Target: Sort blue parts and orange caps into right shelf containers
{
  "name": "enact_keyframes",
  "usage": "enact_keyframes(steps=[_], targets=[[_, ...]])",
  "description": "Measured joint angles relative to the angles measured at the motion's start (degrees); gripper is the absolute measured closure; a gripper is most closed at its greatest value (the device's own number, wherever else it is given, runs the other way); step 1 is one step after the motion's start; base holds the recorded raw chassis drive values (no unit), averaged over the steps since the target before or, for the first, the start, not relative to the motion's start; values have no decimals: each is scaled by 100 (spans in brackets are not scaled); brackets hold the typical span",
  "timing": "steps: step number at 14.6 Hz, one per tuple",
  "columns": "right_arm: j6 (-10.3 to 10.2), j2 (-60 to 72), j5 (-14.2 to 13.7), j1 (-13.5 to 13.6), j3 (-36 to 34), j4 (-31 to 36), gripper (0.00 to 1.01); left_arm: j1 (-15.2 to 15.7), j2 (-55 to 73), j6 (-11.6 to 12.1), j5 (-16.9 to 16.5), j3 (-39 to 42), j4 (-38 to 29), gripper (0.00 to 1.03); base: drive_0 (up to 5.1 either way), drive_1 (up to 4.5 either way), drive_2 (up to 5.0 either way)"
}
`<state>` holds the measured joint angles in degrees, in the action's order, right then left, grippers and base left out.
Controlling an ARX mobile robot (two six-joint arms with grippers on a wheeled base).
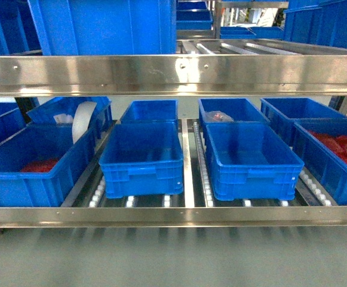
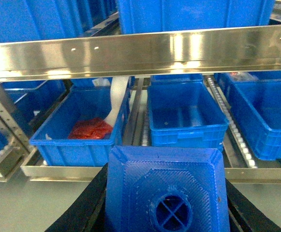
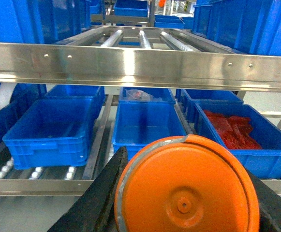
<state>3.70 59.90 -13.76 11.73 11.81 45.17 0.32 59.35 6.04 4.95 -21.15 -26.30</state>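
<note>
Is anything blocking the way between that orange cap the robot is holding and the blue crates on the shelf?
No object lies between the orange cap and the open-topped crates. Only the steel upper shelf rail hangs above them, so the cap must pass beneath it.

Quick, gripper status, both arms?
Left gripper: shut on the small blue plastic block.
Right gripper: shut on the orange cylindrical cap.

Head cam faces the shelf (image 1: pixel 173 75) straight on, slightly downward. Both wrist cams sit lower and closer in, sharing the two middle crates (image 1: pixel 142 156) with it.
</note>
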Motion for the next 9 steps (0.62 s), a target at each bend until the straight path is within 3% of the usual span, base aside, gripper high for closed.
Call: enact_keyframes(steps=[9], targets=[[0, 0, -35, -9, 0, -11, 57, -48, -7, 0, -59, 0, 4, 59, 288, 198, -477]])
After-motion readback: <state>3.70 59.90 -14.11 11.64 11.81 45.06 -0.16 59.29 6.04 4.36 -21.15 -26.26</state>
